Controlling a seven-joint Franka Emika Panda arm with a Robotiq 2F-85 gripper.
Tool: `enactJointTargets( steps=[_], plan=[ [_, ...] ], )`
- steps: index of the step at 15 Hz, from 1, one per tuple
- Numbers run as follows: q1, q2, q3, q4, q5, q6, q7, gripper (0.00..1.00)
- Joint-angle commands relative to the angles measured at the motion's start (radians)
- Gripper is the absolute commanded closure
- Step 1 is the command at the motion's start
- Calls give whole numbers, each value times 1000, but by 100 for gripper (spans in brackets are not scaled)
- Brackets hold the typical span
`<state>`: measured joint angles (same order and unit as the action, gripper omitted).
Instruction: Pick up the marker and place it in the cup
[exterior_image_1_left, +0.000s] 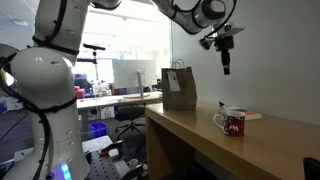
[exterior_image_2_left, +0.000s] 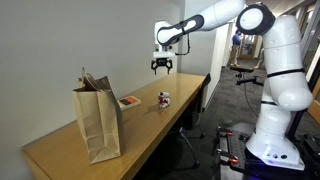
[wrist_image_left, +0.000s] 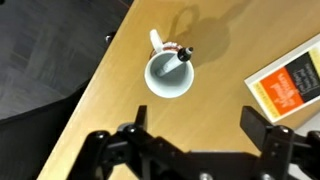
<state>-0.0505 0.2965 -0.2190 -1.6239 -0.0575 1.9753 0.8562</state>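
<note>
The cup (wrist_image_left: 168, 76) is a small mug with a white inside, seen from above on the wooden table (wrist_image_left: 215, 95). The marker (wrist_image_left: 183, 55) shows as a short white stick with a black cap at the cup's rim and seems to lean inside it. My gripper (wrist_image_left: 197, 125) is open and empty, well above the cup and apart from it. In both exterior views the gripper (exterior_image_1_left: 226, 62) (exterior_image_2_left: 161, 67) hangs high over the red-and-white cup (exterior_image_1_left: 231, 123) (exterior_image_2_left: 164, 98).
A brown paper bag (exterior_image_1_left: 179, 88) (exterior_image_2_left: 98, 120) stands on the table away from the cup. An orange-and-white book (wrist_image_left: 290, 88) (exterior_image_2_left: 129, 101) lies beside the cup. The table's edge (wrist_image_left: 100, 95) runs close to the cup, with dark floor beyond.
</note>
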Motion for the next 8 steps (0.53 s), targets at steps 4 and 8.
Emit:
enactJointTargets(
  steps=[4,8],
  plan=[
    [8,-65,12,-74,-42,33,25,0],
    [2,-73,19,-88,-36,45,-9,0]
  ],
)
